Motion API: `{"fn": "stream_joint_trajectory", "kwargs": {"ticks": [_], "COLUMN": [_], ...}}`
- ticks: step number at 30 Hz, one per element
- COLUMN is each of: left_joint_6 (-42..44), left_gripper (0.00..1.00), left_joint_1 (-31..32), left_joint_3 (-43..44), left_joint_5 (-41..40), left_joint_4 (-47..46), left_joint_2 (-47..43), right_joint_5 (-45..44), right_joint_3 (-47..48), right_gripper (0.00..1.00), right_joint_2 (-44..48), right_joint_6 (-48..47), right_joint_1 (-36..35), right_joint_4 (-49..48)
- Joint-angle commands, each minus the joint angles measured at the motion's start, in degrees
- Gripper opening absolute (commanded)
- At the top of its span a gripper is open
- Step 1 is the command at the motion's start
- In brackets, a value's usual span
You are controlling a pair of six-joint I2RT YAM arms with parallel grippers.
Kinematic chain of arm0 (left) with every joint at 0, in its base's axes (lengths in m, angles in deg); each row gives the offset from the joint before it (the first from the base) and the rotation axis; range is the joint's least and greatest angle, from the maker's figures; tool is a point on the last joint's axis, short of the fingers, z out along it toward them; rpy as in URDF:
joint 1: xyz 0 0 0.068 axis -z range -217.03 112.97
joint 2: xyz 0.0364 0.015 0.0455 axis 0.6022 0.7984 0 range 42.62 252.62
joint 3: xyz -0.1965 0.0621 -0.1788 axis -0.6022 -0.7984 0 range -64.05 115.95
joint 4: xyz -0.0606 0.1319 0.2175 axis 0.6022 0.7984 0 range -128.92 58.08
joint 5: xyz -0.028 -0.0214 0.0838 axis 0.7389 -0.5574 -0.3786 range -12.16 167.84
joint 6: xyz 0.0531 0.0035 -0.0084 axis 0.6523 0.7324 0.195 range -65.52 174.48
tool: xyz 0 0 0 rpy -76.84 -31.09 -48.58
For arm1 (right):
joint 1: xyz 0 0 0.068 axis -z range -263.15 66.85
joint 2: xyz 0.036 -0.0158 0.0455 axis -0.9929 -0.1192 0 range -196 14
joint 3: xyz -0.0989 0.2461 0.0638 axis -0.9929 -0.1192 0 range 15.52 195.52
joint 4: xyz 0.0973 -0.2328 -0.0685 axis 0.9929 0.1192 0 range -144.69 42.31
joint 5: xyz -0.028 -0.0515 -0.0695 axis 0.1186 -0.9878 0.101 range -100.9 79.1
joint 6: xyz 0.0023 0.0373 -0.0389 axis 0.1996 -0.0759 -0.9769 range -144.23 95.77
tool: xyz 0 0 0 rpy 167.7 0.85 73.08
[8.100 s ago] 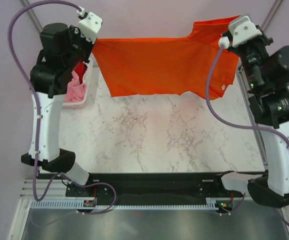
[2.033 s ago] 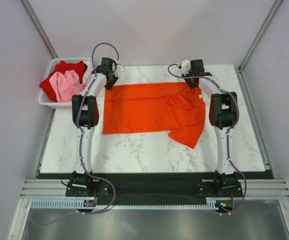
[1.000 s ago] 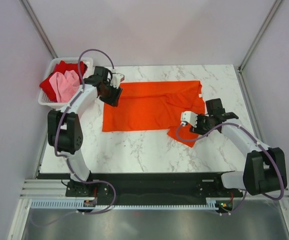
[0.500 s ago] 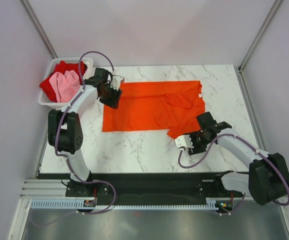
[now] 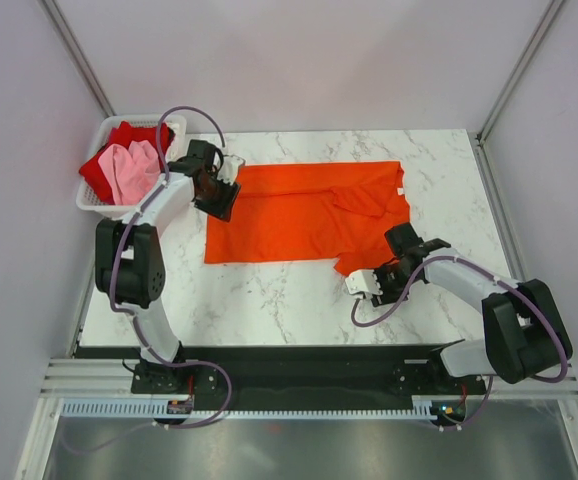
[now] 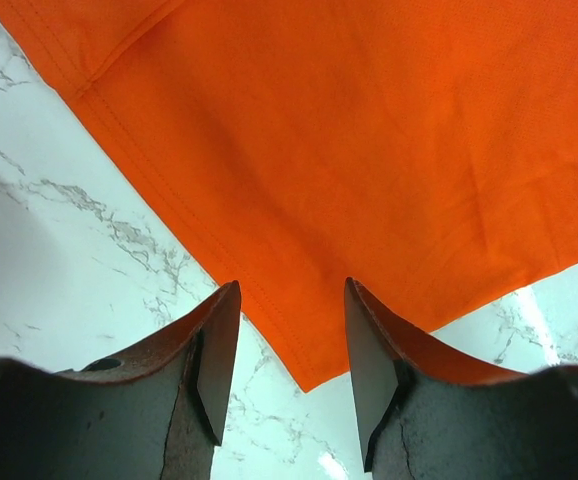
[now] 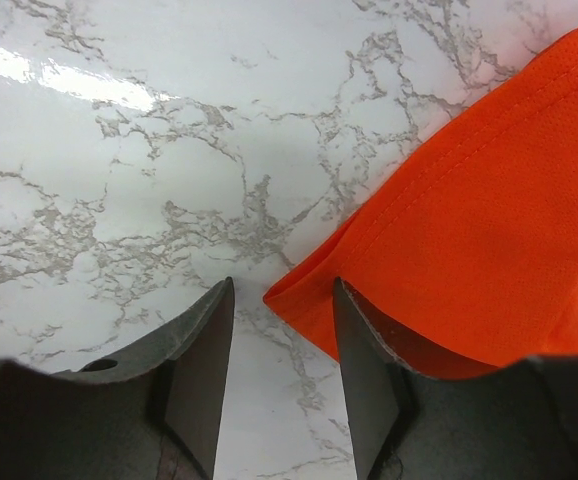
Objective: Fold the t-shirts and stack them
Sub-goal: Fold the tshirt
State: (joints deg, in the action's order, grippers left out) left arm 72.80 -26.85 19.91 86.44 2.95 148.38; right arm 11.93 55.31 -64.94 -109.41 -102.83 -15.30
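From above, the orange shirt (image 5: 299, 215) lies flat on the counter (image 5: 269, 300), its long axis running left to right, closer to the far edge than the near one. My left hand (image 5: 217, 198) sits over the shirt's left edge, by its near-left corner, just beside the basket (image 5: 97, 205) that holds the red shirt (image 5: 129, 135) and the pink shirt (image 5: 129, 170). My right hand (image 5: 377, 278) is at the near-right flap of cloth that juts toward the near edge. Each hand has its own end, so I judge the fold turns on these two corners. This view does not show how either hand's fingers stand.

My left wrist camera does. The fingers (image 6: 219, 340) are apart, and a hemmed corner of the orange shirt runs down between them, its tip pointing toward me, slightly right of the middle. Nothing is clamped. I cannot tell whether the fingertips touch the cloth or hover above it.

My right wrist camera shows that hand's fingers (image 7: 204, 350) apart too, holding nothing. The tip of the flap pokes in from the right and ends just between the fingertips, with bare counter to the left. The cloth lies mostly to the right finger's side, so I judge a small shift that way would give a fuller bite. Neither wrist view shows the basket.
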Motion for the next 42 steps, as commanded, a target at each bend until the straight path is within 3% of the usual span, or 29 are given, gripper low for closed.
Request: {"fn": "stream_joint_trajectory", "kwargs": {"ticks": [1, 5, 9, 14, 22, 33, 42], "left_joint_6": [2.32, 2.94, 5.40, 5.41, 4.88, 7.07, 6.28], "left_gripper": [0.53, 0.53, 0.50, 0.50, 0.49, 0.45, 0.45], "left_joint_1": [-0.51, -3.04, -4.90, -4.99, -4.99, -6.75, -7.27], "left_joint_3": [-0.99, -6.77, -16.01, -20.86, -17.52, -18.57, -16.29], "left_joint_5": [-0.61, 3.34, 6.51, 10.56, 9.07, 5.99, 6.69], "left_joint_4": [0.14, 2.16, 2.61, 2.17, 0.06, -0.03, 0.14], "left_joint_2": [-3.45, -6.78, -10.48, -9.00, -3.54, -8.46, -4.69], "right_joint_5": [-1.03, -2.17, -2.61, -3.05, -4.11, -4.46, -5.16], "right_joint_3": [-0.24, -1.20, -1.73, -0.94, 1.87, 2.13, 3.45], "right_gripper": [0.51, 0.37, 0.13, 0.01, 0.00, 0.00, 0.00], "right_joint_2": [-1.22, 0.09, 1.15, 0.63, -1.31, -2.01, -3.85], "right_joint_6": [-1.47, -0.59, 0.98, 4.06, 4.15, 6.70, 7.40], "right_joint_1": [-0.09, -0.09, -0.18, -0.36, -0.62, -1.32, -2.20], "right_joint_4": [-1.95, -1.87, -2.13, -2.66, -2.40, -2.75, -2.92]}}
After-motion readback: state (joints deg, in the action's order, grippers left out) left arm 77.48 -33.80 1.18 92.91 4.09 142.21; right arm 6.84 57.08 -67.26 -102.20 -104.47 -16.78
